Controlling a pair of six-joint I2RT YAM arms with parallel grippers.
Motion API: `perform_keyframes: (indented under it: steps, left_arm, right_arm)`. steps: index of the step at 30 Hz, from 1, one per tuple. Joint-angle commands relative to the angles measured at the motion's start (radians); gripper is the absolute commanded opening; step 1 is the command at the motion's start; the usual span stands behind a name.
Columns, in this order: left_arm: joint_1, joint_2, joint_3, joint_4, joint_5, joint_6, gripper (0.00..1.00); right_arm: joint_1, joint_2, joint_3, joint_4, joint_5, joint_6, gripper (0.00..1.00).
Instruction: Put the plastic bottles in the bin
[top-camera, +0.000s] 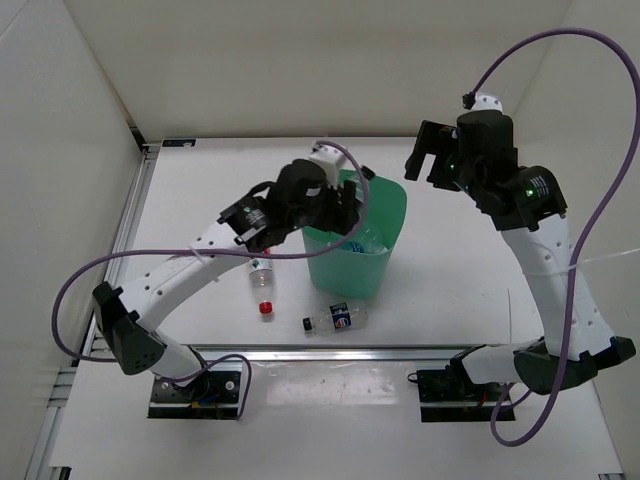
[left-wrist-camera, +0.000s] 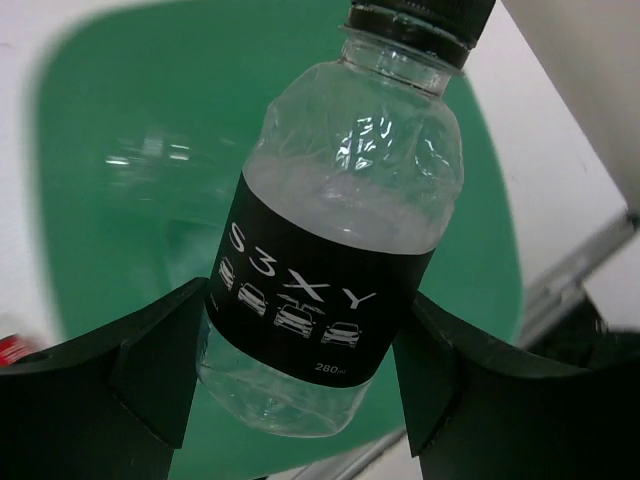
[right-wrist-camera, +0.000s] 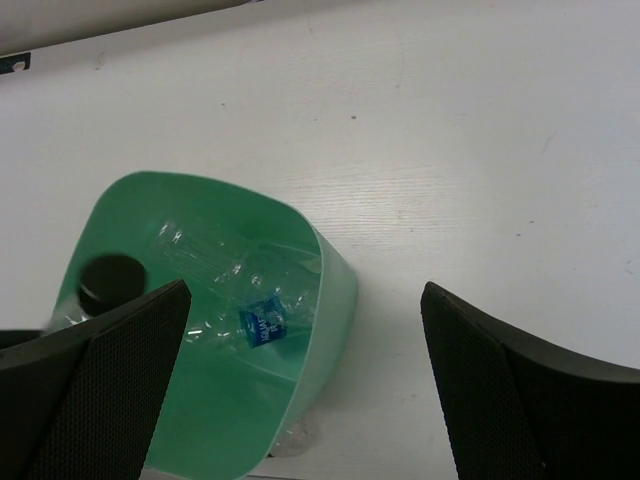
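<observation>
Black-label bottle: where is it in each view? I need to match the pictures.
Left wrist: black-label bottle centre frame, between the fingers.
Top external: mostly hidden in the left tool, over the left rim of the green bin.
Right wrist: mainly its black cap, lower left.
Shared landmark: the green bin.

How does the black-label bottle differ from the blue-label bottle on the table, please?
The black-label bottle is clamped in the left gripper; the blue-label bottle lies untouched on its side on the table. The black-label bottle is above the bin's mouth; the blue-label bottle is outside, in front of the bin. Both are small clear plastic bottles, neither yet in the bin.
</observation>
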Motion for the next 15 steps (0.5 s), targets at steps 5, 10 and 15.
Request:
perform_keyframes:
  steps: [5,10,15]
  left_arm:
    - [-0.082,-0.036,0.070,-0.005,-0.020,0.074,1.00]
    - [0.007,-0.170,-0.023,-0.005,-0.433,-0.054,1.00]
    - [0.142,-0.171,-0.119,-0.005,-0.444,-0.086,1.00]
  right_arm:
    - [-0.062,-0.056,-0.024,0.005,0.019,0.002,1.00]
    - [-0.097,-0.056,-0.024,0.005,-0.011,0.002,1.00]
    - [-0.137,-0.047,-0.033,0.015,-0.068,0.002,1.00]
